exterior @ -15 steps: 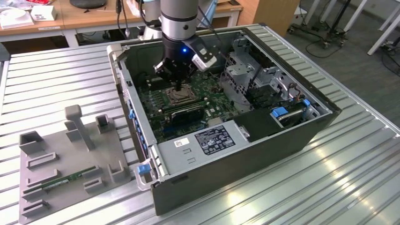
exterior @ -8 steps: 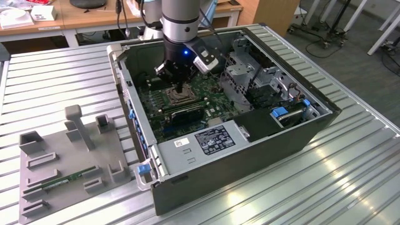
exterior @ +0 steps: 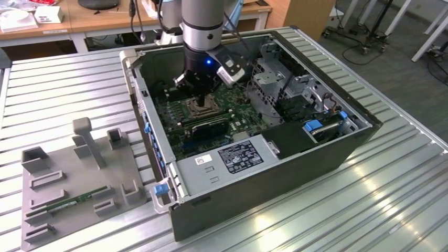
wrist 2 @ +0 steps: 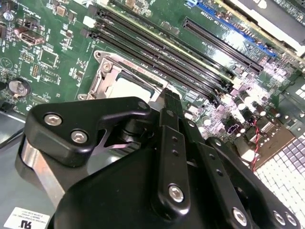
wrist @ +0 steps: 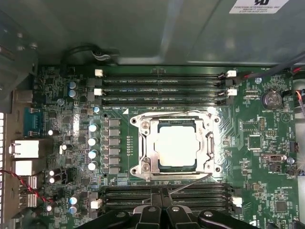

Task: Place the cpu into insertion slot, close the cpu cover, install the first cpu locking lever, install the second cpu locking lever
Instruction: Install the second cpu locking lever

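Observation:
The cpu (wrist: 177, 148) lies flat in the insertion slot (wrist: 135, 170) on the green motherboard, its pale metal face showing. The silver cpu cover (wrist: 143, 145) is down around it as a frame. One thin locking lever (wrist: 167, 113) runs along the socket's far edge, and another lever (wrist: 190, 183) slants out from the near edge toward my fingertips. My gripper (wrist: 160, 196) is shut, its two black fingers (wrist 2: 171, 109) pressed together right beside that lever's end. In the exterior view the gripper (exterior: 204, 103) hangs inside the open computer case just over the socket (exterior: 193, 109).
Long black memory slots (wrist: 164, 88) flank the socket on both sides. The case walls (exterior: 231, 181), a metal drive cage (exterior: 276, 79) and cables (exterior: 315, 102) hem in the board. A grey fixture (exterior: 77, 178) holding a memory stick lies on the slatted table at the exterior view's left.

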`<state>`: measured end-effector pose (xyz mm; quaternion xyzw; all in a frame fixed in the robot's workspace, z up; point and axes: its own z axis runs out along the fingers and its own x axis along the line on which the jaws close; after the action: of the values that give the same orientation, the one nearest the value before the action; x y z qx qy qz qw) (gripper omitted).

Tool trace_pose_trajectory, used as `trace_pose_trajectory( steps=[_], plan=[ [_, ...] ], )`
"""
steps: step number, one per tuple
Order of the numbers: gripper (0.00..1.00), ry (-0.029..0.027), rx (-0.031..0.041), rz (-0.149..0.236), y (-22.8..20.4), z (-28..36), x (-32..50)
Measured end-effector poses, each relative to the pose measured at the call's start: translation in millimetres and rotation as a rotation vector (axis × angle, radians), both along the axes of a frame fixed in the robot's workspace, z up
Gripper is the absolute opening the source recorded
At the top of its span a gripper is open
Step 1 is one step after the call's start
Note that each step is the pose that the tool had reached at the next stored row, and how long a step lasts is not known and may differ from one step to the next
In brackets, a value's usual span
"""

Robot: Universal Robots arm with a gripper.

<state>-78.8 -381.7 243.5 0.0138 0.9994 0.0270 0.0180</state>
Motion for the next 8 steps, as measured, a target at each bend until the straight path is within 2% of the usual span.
trace_pose_trajectory(
  steps=[8],
  plan=[
    [0.11,0.0,-0.0002,0.0,-0.1,-13.3,-6.2]
  ],
)
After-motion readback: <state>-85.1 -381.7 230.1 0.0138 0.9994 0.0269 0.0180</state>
